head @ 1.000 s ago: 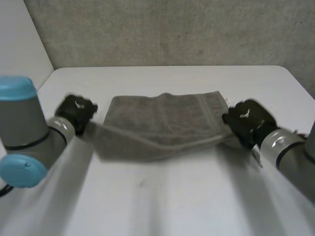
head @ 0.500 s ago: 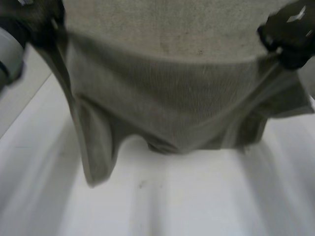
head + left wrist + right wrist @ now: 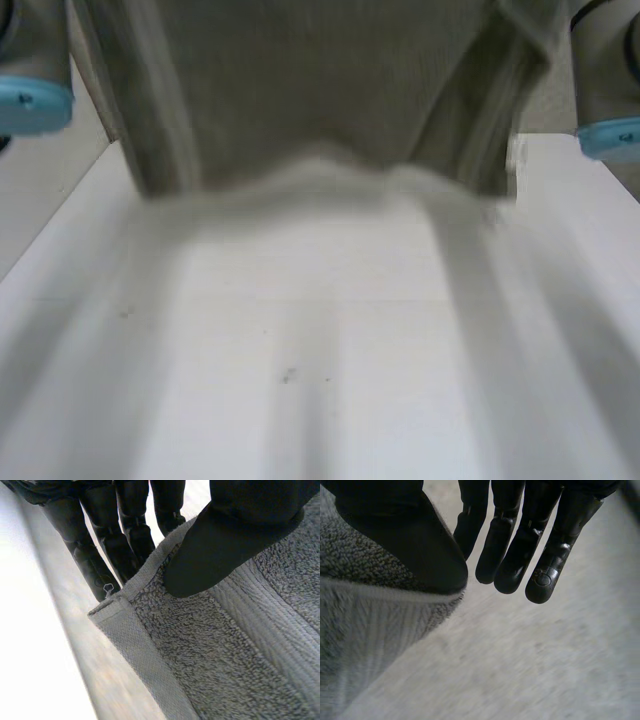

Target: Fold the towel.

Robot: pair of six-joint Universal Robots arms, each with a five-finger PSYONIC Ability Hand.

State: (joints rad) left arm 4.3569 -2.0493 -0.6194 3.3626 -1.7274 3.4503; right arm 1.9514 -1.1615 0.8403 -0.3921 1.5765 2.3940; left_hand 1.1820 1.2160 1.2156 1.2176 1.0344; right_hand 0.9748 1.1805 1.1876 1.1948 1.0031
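Above the white table [image 3: 300, 350] hangs a grey terry towel [image 3: 320, 90].
Left hand [image 3: 240, 535] and right hand [image 3: 410, 535] each thumb-pinch a corner.

grey terry towel [image 3: 320, 90], hanging spread wide, lower edge wavy (ribbed border)

There is one grey towel [image 3: 320, 90], one white tabletop [image 3: 320, 350], and two robot hands: left robot hand [image 3: 102, 555] and right robot hand [image 3: 512, 555].
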